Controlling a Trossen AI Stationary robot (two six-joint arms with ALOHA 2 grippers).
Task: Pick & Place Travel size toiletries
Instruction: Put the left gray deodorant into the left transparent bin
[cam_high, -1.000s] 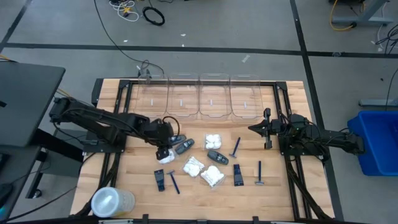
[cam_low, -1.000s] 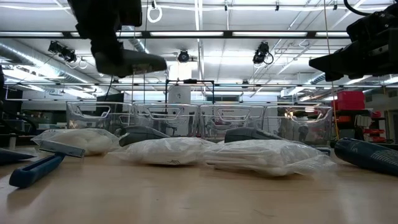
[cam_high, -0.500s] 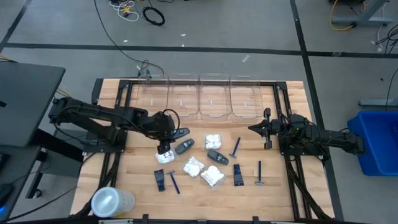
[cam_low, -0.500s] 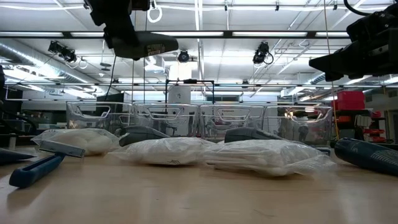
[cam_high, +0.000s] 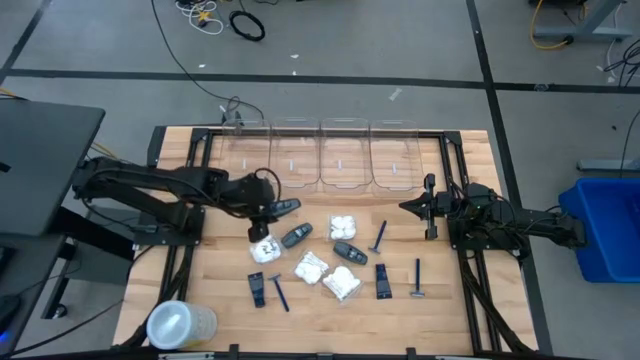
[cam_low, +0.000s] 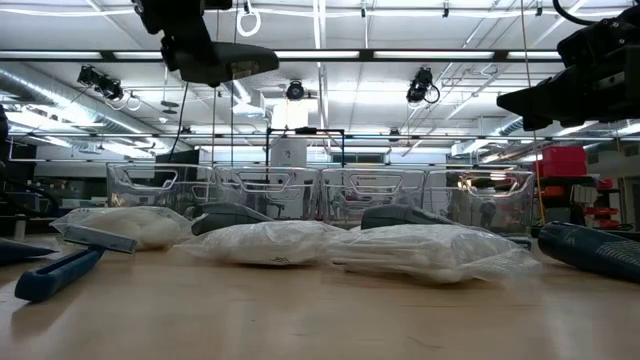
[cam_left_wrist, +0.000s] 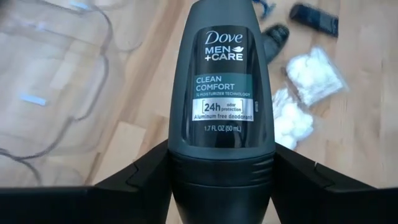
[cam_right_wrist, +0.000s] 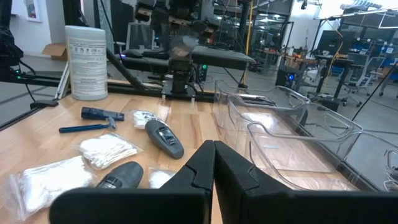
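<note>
The left end effector (cam_high: 283, 208) is clamped on a dark grey deodorant (cam_left_wrist: 222, 93), holding it in the air above the counter (cam_high: 330, 300); in the wrist view its two fingers (cam_left_wrist: 140, 180) press the cap end from both sides, and the label reads Dove Men+Care. Seen from above, the deodorant (cam_high: 285, 207) hangs just short of the clear bins (cam_high: 320, 155), on their counter side, towards the leftmost ones. In the low view it (cam_low: 225, 62) sits high above everything lying on the counter.

The other toiletries lie farther from the bins: a white packet (cam_high: 264, 250) almost under the left end effector, a second grey deodorant (cam_high: 296, 236) beside it, more packets (cam_high: 343, 226), another grey case (cam_high: 349, 251), black tubes (cam_high: 383, 281) and blue razors (cam_high: 379, 237).

The right end effector (cam_high: 407, 207) waits near the rightmost bin's front corner, fingers together, holding nothing.
</note>
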